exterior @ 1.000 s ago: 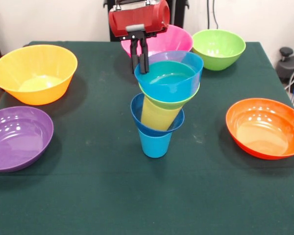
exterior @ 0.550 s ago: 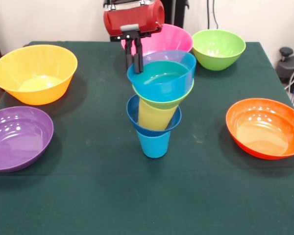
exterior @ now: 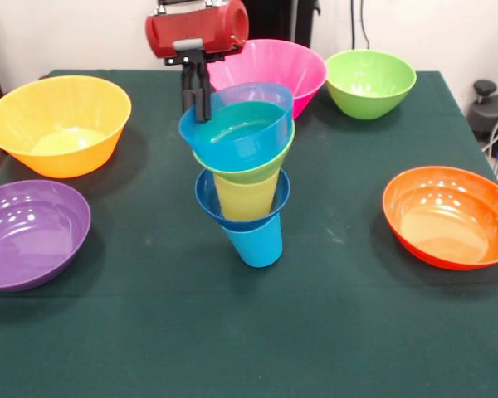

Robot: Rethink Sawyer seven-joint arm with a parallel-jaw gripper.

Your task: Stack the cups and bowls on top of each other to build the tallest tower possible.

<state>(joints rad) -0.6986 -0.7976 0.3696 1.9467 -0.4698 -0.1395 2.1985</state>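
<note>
Front view only. Count of loose large bowls on the green table: five. One yellow-orange bowl at far left, one purple bowl at near left, one pink bowl at the back centre, one green bowl at the back right, one orange bowl at right. All five sit upright and well apart from the column.

Count in the tower: two cups, three small bowls. From the bottom: light blue cup, dark blue bowl, yellow cup, lime green bowl, light blue bowl. The column stands near the table's centre and tilts toward the picture's left, the top leaning most.

The gripper hangs from the red arm, its dark fingers drawn close together and pinching the far left rim of the light blue bowl.
</note>
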